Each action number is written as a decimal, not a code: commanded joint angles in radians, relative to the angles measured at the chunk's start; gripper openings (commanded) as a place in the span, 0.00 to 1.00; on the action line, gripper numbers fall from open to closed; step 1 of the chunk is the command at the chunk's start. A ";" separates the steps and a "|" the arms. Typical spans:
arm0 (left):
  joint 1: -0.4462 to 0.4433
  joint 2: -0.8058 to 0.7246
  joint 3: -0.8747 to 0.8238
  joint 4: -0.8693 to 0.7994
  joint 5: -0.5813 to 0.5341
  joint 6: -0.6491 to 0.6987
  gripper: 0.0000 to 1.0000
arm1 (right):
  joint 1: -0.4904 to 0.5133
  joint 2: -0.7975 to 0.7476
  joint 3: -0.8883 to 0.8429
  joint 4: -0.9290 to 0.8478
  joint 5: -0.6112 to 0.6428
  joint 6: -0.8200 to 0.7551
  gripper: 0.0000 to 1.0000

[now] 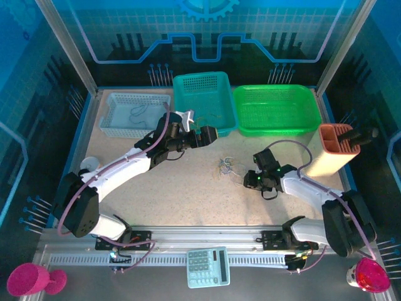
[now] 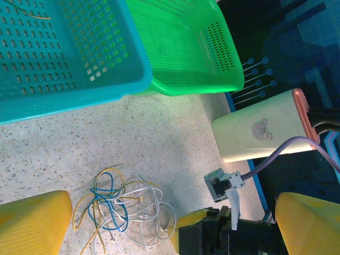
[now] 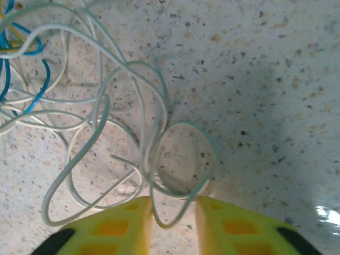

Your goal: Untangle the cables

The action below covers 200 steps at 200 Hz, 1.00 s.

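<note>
- Left gripper (image 1: 199,127): we log its fingers spread wide, holding nothing, beside the teal basket (image 1: 203,100).
- Cables (image 1: 227,167): one tangled heap on the table (image 1: 188,194), between both grippers.
- Right gripper (image 3: 173,223): fingers narrowly apart, a white loop (image 3: 186,124) running down between them.

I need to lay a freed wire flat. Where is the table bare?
Bare: the table between both arms, nearer than the cables; also between green basket and right gripper. Crowded: around those cables, and the left gripper by the teal basket.
</note>
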 commanded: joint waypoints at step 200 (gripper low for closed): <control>-0.008 -0.043 -0.041 -0.028 0.041 0.041 0.99 | -0.003 -0.231 0.347 0.114 -0.225 -0.224 0.00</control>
